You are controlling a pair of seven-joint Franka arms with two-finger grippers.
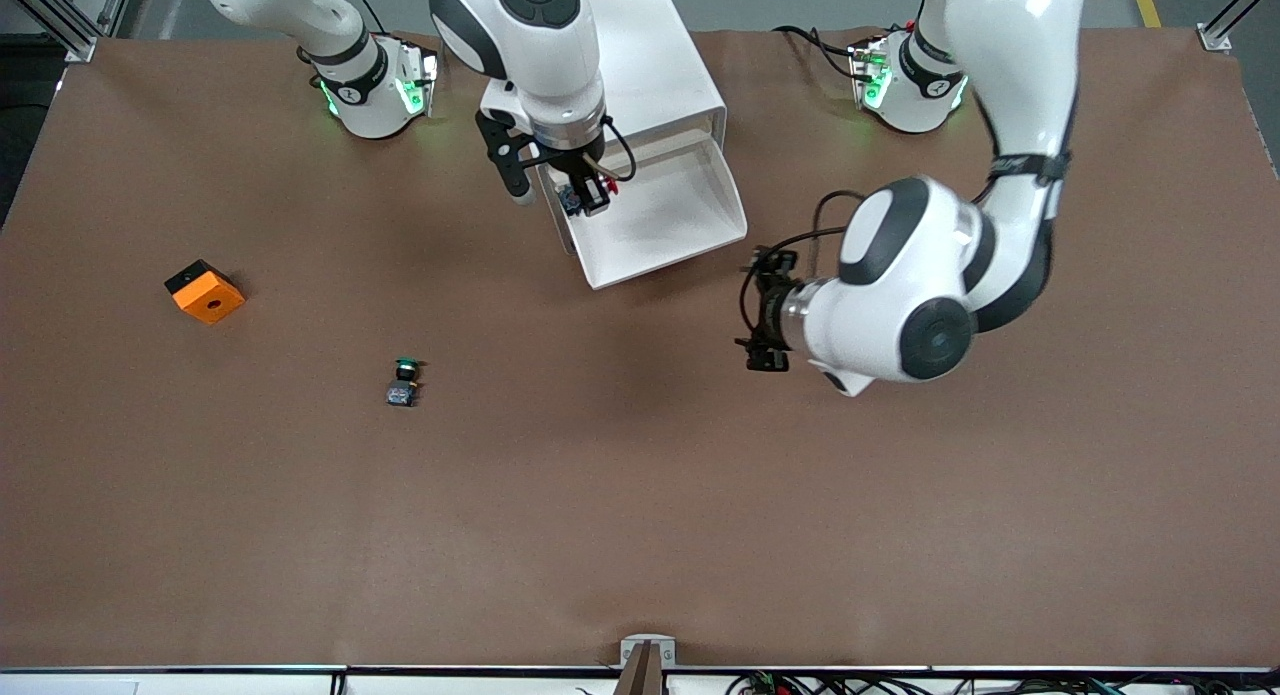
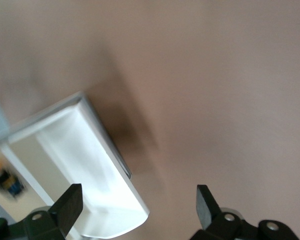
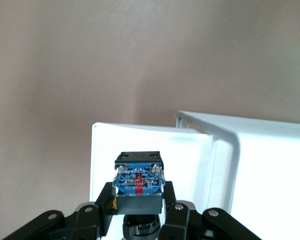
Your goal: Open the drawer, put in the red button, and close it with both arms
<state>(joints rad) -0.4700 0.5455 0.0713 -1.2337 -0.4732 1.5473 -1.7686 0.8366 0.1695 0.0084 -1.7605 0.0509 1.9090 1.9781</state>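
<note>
The white cabinet lies between the arm bases with its top drawer pulled open, white tray showing. My right gripper is over the drawer's corner toward the right arm's end, shut on the red button. In the right wrist view the gripper clamps the button's grey-blue block over the tray; the red cap is hidden. My left gripper is open and empty over bare table beside the drawer's front. In the left wrist view it is wide open beside the drawer.
A green-capped button stands on the table nearer the front camera, toward the right arm's end. An orange block lies farther toward that end. The brown table stretches wide below them.
</note>
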